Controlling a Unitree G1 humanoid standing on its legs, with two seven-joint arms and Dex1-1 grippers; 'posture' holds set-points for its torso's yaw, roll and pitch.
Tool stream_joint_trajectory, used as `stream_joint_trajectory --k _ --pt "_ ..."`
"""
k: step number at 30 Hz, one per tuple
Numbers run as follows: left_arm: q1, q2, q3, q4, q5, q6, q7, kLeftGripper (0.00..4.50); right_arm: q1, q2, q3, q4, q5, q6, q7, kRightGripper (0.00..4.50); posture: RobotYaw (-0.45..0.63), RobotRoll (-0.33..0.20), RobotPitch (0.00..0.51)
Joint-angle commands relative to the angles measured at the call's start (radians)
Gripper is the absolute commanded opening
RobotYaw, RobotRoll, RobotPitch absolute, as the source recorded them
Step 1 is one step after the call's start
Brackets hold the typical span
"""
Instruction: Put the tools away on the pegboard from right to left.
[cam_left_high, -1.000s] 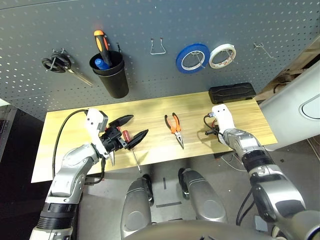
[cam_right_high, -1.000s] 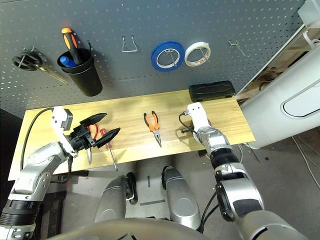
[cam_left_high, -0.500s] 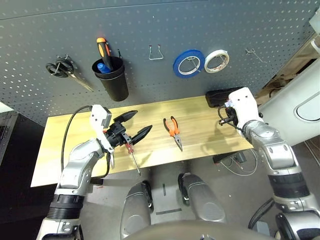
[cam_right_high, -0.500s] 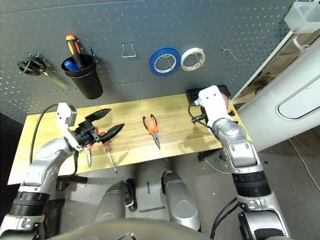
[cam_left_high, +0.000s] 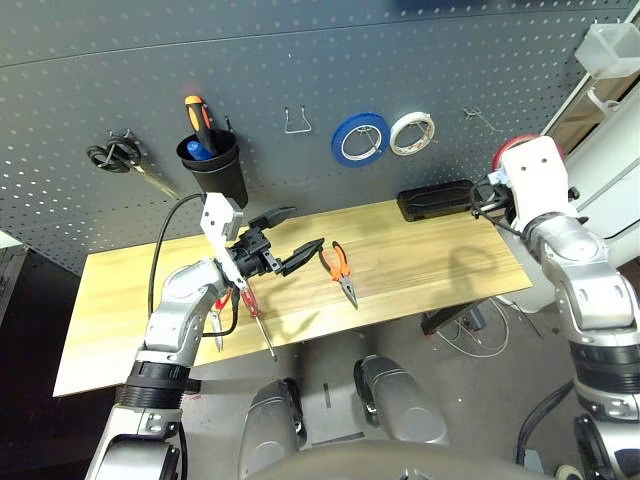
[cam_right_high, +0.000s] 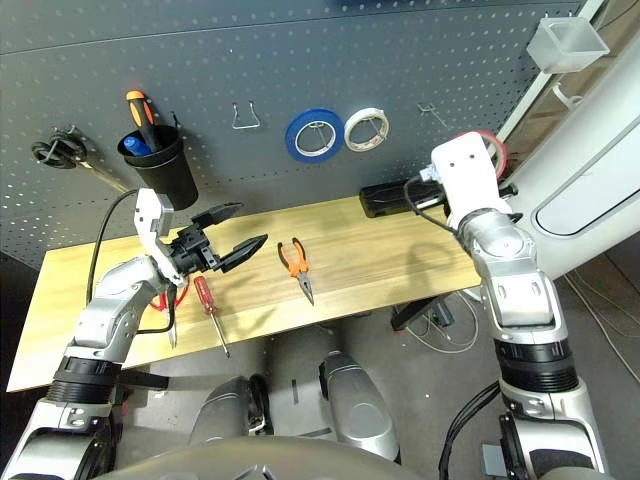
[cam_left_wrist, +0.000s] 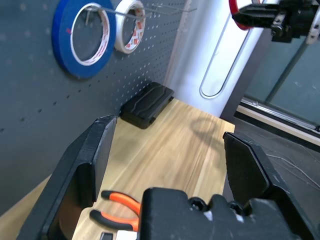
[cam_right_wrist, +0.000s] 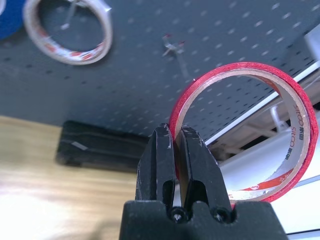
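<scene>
Against the dark pegboard, your right pincer is clamped on the red tape ring, held up near a bare hook. Your left pincer gapes empty above the table, near the pliers and screwdriver.

red tape ring, inner print clear enough to read

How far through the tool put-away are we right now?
None of the four is hung yet. The right claw pinches the red tape ring, raised near an empty pegboard hook. The pliers, red-handled screwdriver and red-handled scissors remain on the table.
</scene>
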Motion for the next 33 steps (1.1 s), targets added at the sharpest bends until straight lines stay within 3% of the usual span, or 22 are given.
stream_joint_trajectory --k 1,13,23,26,33 --pt "-0.022 -0.014 -0.016 0.018 0.017 -0.016 -0.009 4.5 -0.059 -0.021 0.002 0.144 -0.009 -0.08 0.027 0.03 -0.18 0.0 0.066" --pt "-0.139 -0.068 -0.004 0.048 -0.008 -0.041 -0.017 4.5 -0.388 -0.005 0.052 0.84 -0.022 -0.494 0.131 0.03 -0.15 0.0 0.061" --pt "-0.156 -0.046 0.026 -0.019 -0.045 0.008 -0.017 4.5 -0.586 0.049 0.097 1.241 -0.066 -0.655 0.141 0.03 -0.1 0.0 0.058" --pt "-0.133 -0.031 0.036 -0.056 -0.057 0.029 -0.013 4.5 -0.612 0.044 0.109 1.298 -0.086 -0.684 0.125 0.86 -0.1 0.0 0.064" --pt "-0.101 0.004 0.058 -0.102 -0.071 0.065 -0.008 4.5 -0.566 0.019 0.069 1.22 -0.025 -0.726 0.215 3.48 -0.09 0.0 0.064"
